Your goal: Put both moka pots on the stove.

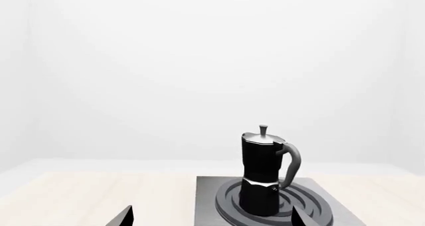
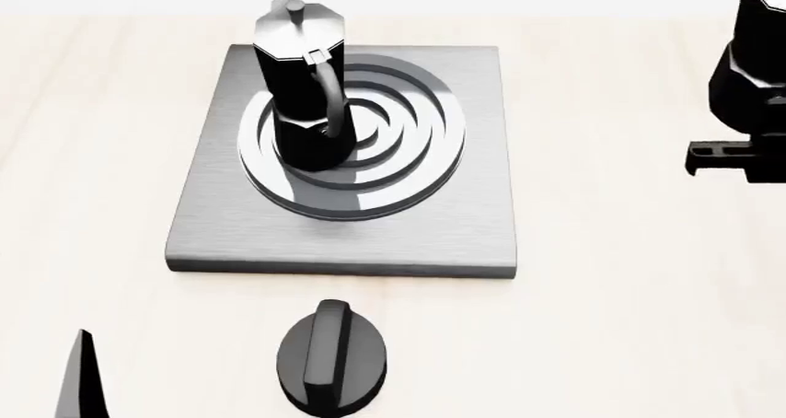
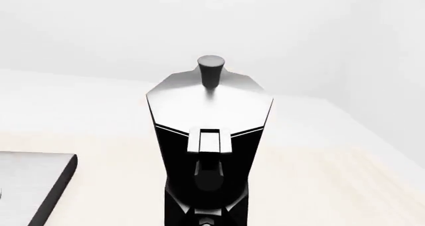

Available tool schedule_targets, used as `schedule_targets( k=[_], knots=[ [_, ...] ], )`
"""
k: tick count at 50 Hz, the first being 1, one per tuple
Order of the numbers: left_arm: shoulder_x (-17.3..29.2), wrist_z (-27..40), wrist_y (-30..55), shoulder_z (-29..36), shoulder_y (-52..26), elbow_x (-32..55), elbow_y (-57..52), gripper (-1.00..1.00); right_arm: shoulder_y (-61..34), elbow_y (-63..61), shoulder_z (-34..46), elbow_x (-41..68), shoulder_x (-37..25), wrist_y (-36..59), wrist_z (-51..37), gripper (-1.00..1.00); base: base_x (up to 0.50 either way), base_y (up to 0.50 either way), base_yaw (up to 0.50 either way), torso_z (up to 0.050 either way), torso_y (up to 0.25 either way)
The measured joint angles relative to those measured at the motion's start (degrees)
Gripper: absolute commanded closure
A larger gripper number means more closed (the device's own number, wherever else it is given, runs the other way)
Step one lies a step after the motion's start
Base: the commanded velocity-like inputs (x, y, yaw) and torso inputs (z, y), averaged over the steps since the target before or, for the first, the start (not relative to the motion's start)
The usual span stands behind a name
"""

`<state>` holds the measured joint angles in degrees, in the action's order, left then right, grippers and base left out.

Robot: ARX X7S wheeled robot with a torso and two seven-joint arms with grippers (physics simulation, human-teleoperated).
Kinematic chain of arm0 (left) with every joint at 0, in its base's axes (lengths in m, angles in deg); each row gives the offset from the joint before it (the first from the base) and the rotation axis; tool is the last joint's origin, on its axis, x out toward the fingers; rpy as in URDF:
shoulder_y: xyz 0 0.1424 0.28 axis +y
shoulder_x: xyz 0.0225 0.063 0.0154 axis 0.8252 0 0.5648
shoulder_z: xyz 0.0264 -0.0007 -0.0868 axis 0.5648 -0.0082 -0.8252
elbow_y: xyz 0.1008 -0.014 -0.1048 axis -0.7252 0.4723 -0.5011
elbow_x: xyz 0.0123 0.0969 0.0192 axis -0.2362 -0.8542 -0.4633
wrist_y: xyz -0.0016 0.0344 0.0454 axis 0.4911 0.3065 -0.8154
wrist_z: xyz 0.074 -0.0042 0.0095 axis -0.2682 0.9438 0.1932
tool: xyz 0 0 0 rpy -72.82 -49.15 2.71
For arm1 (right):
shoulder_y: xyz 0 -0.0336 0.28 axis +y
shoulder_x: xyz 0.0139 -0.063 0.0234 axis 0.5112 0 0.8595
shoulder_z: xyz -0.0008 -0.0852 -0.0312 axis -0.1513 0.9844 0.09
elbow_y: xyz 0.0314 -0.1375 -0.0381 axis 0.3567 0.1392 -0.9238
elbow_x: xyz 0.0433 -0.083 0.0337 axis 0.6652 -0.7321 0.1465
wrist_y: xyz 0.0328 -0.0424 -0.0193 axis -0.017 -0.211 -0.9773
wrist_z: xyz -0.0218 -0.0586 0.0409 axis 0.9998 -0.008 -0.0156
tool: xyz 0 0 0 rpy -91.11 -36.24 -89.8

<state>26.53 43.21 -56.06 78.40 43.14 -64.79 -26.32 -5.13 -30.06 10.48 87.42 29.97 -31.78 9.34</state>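
Observation:
One moka pot (image 2: pixel 301 87) stands upright on the left part of the ring burner of the stove (image 2: pixel 467 225); it also shows in the left wrist view (image 1: pixel 264 176), on the stove (image 1: pixel 206 201). My left gripper (image 1: pixel 212 220) is open and empty, well short of that pot, and one fingertip (image 2: pixel 84 381) shows low in the head view. The second moka pot (image 3: pixel 207 136) fills the right wrist view with its handle toward the camera, and it is cut by the right edge of the head view (image 2: pixel 752 59). My right gripper (image 3: pixel 207 221) is closed in at its handle, black on black.
A squat black round knob (image 2: pixel 331 355) lies on the pale wooden table (image 2: pixel 639 326) in front of the stove. A corner of the stove (image 3: pixel 40 181) shows in the right wrist view, to the side of the held pot. White walls lie beyond the table.

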Motion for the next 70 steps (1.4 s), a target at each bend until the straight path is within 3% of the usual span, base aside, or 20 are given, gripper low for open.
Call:
schedule_targets(
  k=[26, 46, 70],
  knots=[
    [0.43, 0.39, -0.35, -0.37, -0.07, 0.52, 0.07, -1.00, -3.78, -1.95, 3.69, -1.74, 8.31, 1.68, 5.40, 1.00, 0.00, 0.00, 0.00, 0.000, 0.001],
    [0.80, 0.66, -0.15, -0.34, -0.13, 0.73, -0.23, -1.00, -5.89, 7.68, 3.83, -1.42, 15.44, -1.28, 15.59, 1.00, 0.00, 0.00, 0.00, 0.000, 0.001],
    [1.23, 1.05, -0.12, -0.50, -0.12, 1.11, -0.53, -1.00, -7.19, 14.08, 4.88, -3.46, 23.02, -3.88, 18.42, 1.00, 0.00, 0.00, 0.00, 0.000, 0.001]
  ],
)
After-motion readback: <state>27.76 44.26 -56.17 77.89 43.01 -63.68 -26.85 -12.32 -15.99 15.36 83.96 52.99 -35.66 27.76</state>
